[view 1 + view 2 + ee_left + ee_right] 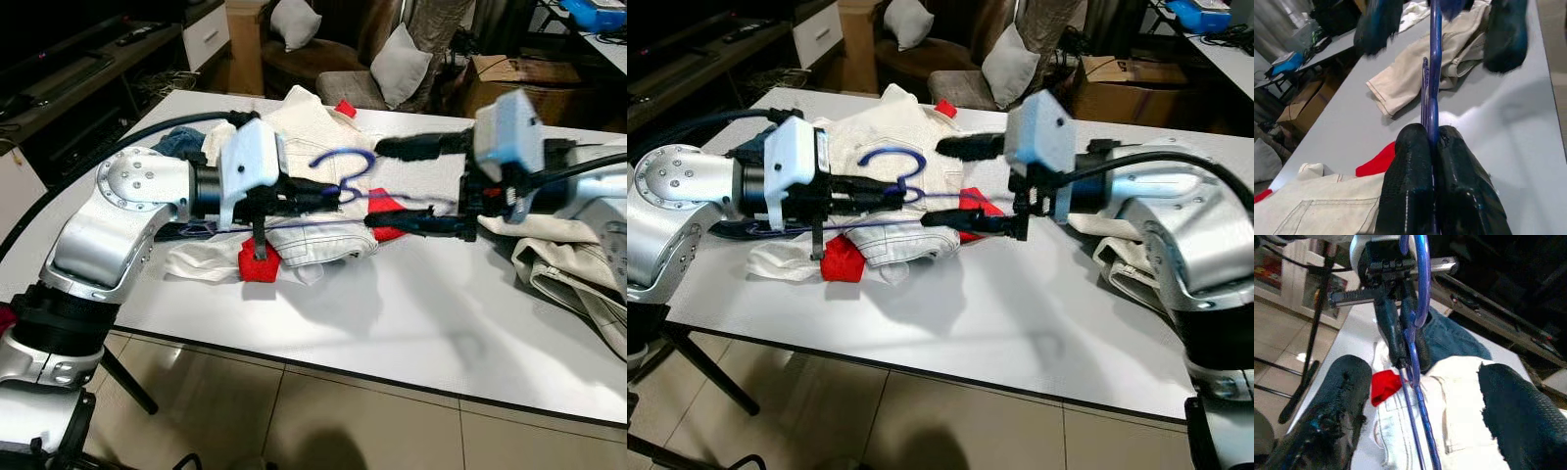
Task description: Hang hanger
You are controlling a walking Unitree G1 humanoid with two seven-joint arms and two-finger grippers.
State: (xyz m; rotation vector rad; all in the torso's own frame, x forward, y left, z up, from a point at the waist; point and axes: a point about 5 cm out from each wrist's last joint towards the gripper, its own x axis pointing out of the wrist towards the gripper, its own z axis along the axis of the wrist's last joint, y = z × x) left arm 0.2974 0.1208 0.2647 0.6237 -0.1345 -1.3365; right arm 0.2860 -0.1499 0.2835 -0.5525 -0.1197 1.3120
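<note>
- Head views: white table (411, 323) with a smooth matte top carries a heap of cream denim (313, 147) with stitched seams, red cloth (257, 262) poking from under it, and a second crumpled beige garment (568, 274) at the robot's right. Left gripper (328, 196) holds a thin blue wire hanger (345, 174) above the heap, its curled hook upward. Right gripper (955, 183) reaches in from the opposite side, one long black finger above the hanger and one below, spread apart
- Left wrist view: two textured black fingers (1408, 191) press together on the glossy blue wire (1434, 73), which runs straight away from the camera over the grey tabletop
- Right wrist view: its own rough black fingers (1337, 406) stand wide apart on either side of the hanger's (1418, 298) rounded loop, with blue jeans fabric (1449, 340) behind
</note>
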